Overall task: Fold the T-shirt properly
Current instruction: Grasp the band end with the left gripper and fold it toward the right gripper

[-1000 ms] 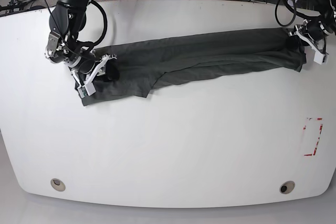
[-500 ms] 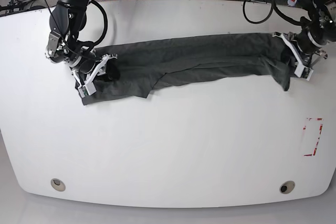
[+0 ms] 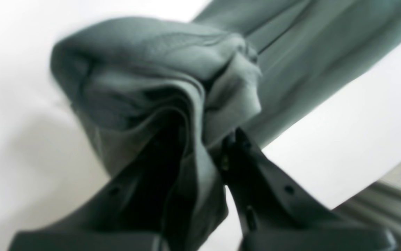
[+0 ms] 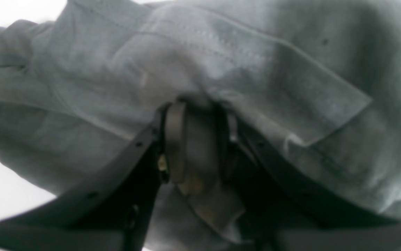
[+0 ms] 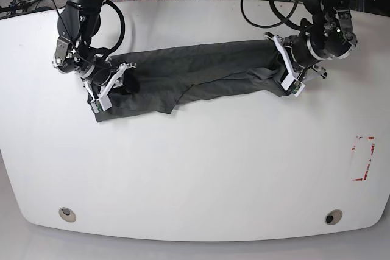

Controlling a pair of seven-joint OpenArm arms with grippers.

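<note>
Soft charcoal T-shirt (image 5: 201, 71) lies as long rumpled band across smooth white table (image 5: 201, 168). L gripper (image 5: 285, 68) pinches bunched folds at right end; R gripper (image 5: 113, 86) clamps hemmed edge at left.

No legible text, label, brand or number is found in any view. A red broken rectangle marking (image 5: 364, 158) is noted on the white worktop (image 5: 201, 168); no characters can be read in it.
</note>
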